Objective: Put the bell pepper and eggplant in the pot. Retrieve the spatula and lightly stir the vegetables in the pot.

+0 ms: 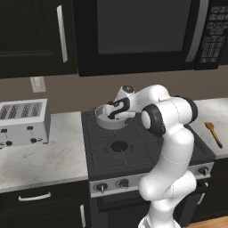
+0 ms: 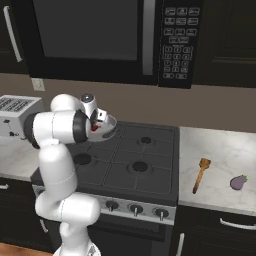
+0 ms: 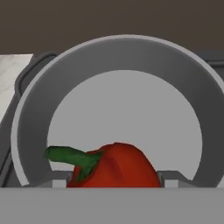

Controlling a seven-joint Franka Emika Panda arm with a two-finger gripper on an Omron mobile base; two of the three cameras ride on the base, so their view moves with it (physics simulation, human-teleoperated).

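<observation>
Behind and above the claw, a black microwave (image 1: 147, 33) hangs between dark cabinets (image 1: 31, 35) on a brown wall (image 2: 210, 107). Below it lies a black stove (image 2: 130, 165); marble counters (image 1: 40, 158) flank it, toaster (image 1: 23, 121) left.

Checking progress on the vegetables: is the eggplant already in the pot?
No, the eggplant lies on the counter right of the stove, past the spatula, far from the pot.

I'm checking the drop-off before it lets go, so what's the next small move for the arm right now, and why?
Probably open the gripper and release. The hand view shows the bell pepper between the fingertips, right over the pale floor of the pot, well inside its rim. The eggplant and spatula wait on the counter beside the stove.
</observation>
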